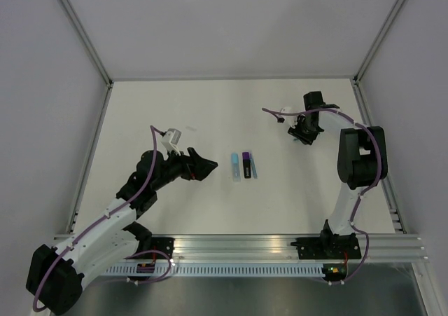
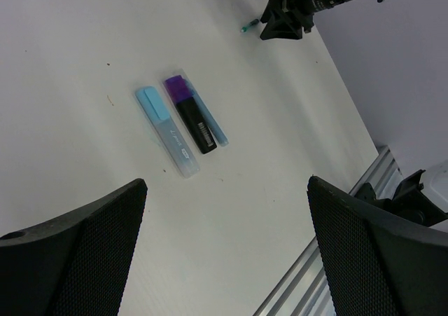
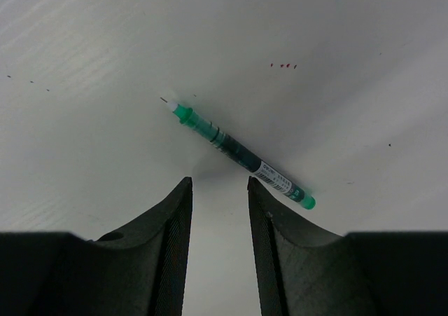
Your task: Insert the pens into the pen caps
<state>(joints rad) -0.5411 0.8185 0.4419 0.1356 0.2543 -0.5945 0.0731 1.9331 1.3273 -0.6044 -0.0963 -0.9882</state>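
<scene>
- Two tools present: left tool (image 1: 199,165), left of the black-and-purple marker (image 1: 246,165), spread fully, empty.
- Light blue marker (image 1: 234,167) lies just left of that marker; slim blue pen (image 1: 255,170) against its right side.
- Thin green pen (image 3: 241,151) lies flat on the bench (image 1: 210,113), well right of the marker, uncapped.
- Right tool (image 3: 217,190) hovers just short of the pen, jaws partly apart, empty.
- Risk: pen sits diagonal to narrow jaws; a jaw landing on the barrel could roll it away.
</scene>
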